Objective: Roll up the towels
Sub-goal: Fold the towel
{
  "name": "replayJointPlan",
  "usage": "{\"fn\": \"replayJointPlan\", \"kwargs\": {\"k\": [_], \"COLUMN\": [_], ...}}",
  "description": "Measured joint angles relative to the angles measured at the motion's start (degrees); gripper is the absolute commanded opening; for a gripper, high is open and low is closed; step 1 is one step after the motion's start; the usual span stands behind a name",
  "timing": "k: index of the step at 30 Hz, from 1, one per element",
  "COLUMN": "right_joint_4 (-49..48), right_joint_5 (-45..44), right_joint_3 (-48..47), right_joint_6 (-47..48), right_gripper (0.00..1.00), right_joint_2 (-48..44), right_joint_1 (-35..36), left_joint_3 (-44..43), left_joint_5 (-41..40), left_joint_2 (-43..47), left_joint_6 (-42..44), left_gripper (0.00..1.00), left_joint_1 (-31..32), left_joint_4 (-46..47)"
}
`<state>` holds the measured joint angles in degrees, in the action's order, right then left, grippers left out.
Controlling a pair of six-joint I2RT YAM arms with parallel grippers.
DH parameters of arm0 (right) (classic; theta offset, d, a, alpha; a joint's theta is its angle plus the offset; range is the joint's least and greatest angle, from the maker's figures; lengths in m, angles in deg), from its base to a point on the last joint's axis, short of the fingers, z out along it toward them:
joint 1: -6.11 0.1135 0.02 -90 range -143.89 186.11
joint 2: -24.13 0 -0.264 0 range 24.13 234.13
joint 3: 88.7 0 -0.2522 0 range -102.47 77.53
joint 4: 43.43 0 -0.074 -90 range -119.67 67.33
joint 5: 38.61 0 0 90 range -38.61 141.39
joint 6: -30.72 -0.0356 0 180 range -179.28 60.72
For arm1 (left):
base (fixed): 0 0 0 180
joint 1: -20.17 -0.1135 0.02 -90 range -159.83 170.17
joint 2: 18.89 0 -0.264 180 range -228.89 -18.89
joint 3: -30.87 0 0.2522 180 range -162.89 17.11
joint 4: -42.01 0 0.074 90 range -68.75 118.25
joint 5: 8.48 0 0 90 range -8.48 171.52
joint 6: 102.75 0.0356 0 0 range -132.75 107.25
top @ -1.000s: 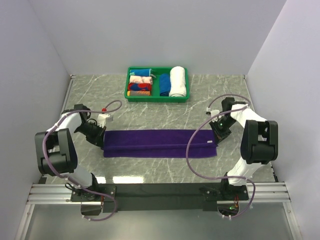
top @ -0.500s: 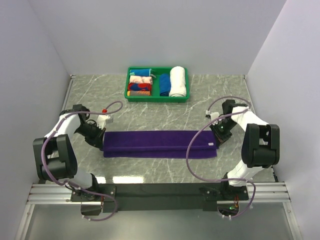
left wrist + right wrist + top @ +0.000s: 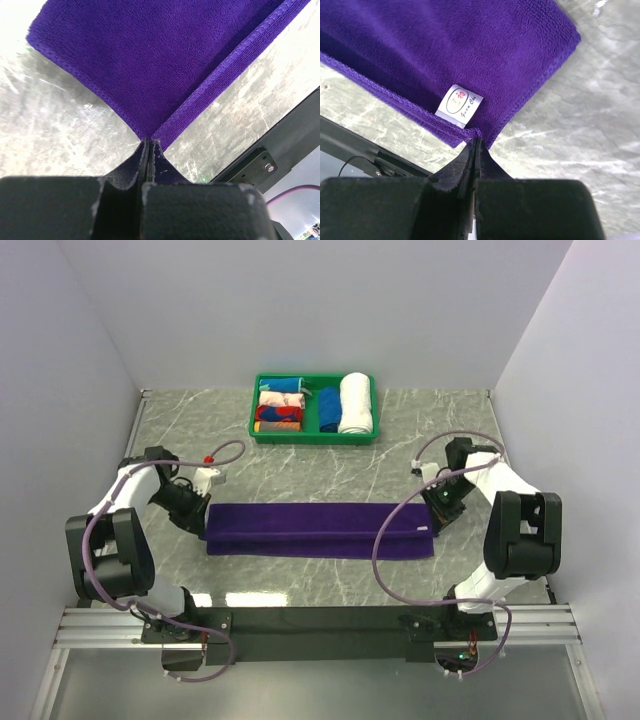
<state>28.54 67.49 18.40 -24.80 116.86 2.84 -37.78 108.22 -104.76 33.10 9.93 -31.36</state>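
Pinching a corner apiece of the purple towel (image 3: 320, 528), left pincer (image 3: 148, 142) and right pincer (image 3: 476, 142) seemingly complete the lengthwise fold; next, likely: release, roll from one end.

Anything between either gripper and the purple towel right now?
Nothing visible. The left gripper is shut on the purple towel at its left-end corner, and the right gripper on the right-end corner by the white label. The green tray sits farther back, apart from the towel.
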Motion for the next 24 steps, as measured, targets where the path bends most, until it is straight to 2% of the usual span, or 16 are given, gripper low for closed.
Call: {"fn": "replayJointPlan", "kwargs": {"k": [9,10,11,12,13,14,16,17,20,24], "right_joint_4": [1.3,1.4,1.4,1.6,1.9,2.3,3.1,3.5,5.8,7.2], "right_joint_5": [1.0,1.0,1.1,1.2,1.2,1.2,1.2,1.2,2.2,4.4], "right_joint_3": [0.4,0.9,1.4,1.7,1.9,2.0,2.0,2.0,1.2,-2.8], "right_joint_6": [1.1,1.2,1.3,1.4,1.8,2.3,3.3,3.9,5.1,4.4], "right_gripper": [0.01,0.12,0.19,0.25,0.36,0.40,0.47,0.48,0.45,0.33], "right_joint_2": [-2.7,-2.6,-2.6,-2.6,-2.6,-2.6,-2.8,-3.2,-5.4,-6.2], "right_joint_1": [0.0,0.0,0.0,0.0,0.0,0.0,0.0,0.0,-0.3,-0.2], "left_joint_3": [-0.5,-0.2,0.2,0.6,1.0,1.3,1.4,1.3,0.7,-3.0], "left_joint_5": [-0.2,-0.2,-0.4,-0.7,-1.2,-1.7,-2.5,-2.6,-2.4,-0.3], "left_joint_2": [0.0,0.0,0.0,0.0,0.0,0.0,0.1,0.4,1.4,1.5], "left_joint_6": [1.1,1.3,1.5,1.8,2.0,2.5,3.4,3.8,4.5,3.9], "left_gripper": [0.01,0.02,0.13,0.19,0.25,0.35,0.41,0.45,0.46,0.41], "left_joint_1": [0.0,0.0,0.0,0.0,0.0,0.0,-0.1,-0.1,-0.1,0.0], "left_joint_4": [-0.8,-0.7,-0.6,-0.6,-0.6,-0.7,-1.0,-1.1,-2.4,-3.3]}}
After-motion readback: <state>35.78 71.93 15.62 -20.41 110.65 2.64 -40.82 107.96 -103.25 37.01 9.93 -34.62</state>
